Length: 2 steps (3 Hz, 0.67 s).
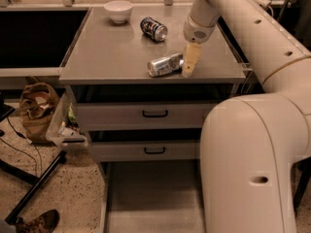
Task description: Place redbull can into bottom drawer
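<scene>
Since the redbull can lay sideways on the bench, I had the gripper low at one end, open or closed I couldn't tell.

The redbull can is shiny silver with faint blue marks. The pale cream-yellow gripper is just beside the can's 3 o'clock end, over the plain grey bench. At the can's 12 o'clock lies a dark blue can with red and white marks, and at 11 o'clock a white bowl. The arm is off-white. The bottom drawer is plain grey. The upper drawers are grey with black handles. The floor is speckled beige.
</scene>
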Available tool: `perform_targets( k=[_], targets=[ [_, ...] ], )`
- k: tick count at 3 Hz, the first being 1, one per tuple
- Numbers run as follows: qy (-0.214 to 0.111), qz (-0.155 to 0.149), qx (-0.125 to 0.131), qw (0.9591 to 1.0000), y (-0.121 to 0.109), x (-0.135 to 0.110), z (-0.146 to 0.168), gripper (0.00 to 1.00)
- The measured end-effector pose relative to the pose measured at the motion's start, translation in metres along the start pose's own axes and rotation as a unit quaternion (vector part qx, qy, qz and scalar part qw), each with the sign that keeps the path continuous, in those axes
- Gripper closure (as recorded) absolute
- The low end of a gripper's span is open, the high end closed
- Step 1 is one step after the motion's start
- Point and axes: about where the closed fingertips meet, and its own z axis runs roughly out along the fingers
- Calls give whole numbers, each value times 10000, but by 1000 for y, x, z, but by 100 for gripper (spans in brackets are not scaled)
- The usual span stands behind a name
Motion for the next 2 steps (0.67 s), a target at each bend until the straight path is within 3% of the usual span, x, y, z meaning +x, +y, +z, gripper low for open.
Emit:
perform_targets(
  k=[1, 2],
  targets=[
    [31, -174, -68, 9998, -5, -13, 9, 0],
    [82, -314, -185, 9993, -3, -21, 16, 12]
  ],
)
